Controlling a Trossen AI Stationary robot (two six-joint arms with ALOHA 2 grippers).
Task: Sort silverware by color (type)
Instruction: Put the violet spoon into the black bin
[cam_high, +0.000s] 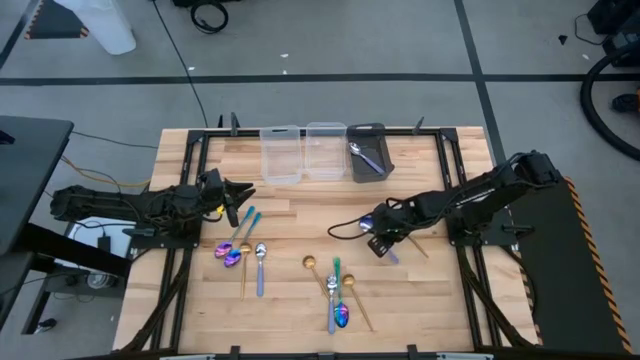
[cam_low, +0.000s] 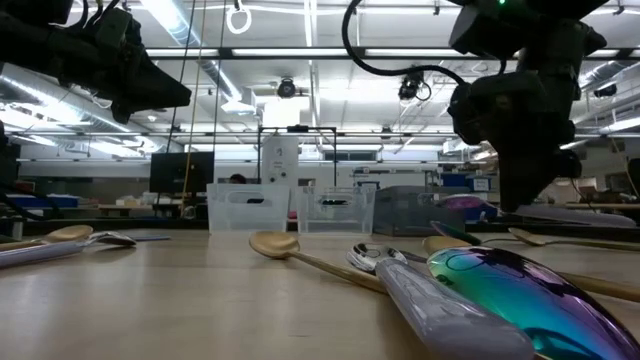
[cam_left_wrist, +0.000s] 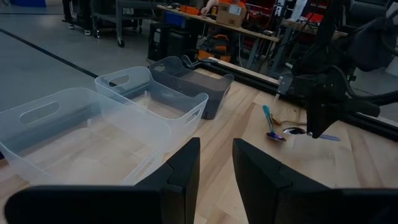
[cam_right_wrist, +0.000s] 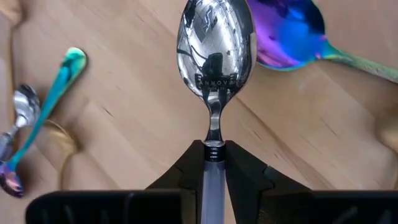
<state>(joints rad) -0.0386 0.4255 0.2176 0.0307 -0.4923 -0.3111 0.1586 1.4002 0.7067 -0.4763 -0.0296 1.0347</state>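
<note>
The right claw (cam_right_wrist: 213, 163) is clamped on the handle of a silver spoon (cam_right_wrist: 215, 46), its bowl held just over the worktop (cam_high: 300, 215), on the near right of the dark grey bin (cam_high: 368, 153). An iridescent spoon (cam_right_wrist: 290, 32) lies just beside that bowl. The left claw (cam_left_wrist: 216, 167) waits with its fingers slightly apart, left of the two clear bins (cam_high: 303, 152). More silverware (cam_high: 337, 293) lies scattered nearer the front edge, and one silver piece (cam_high: 362, 155) already rests in the dark grey bin.
</note>
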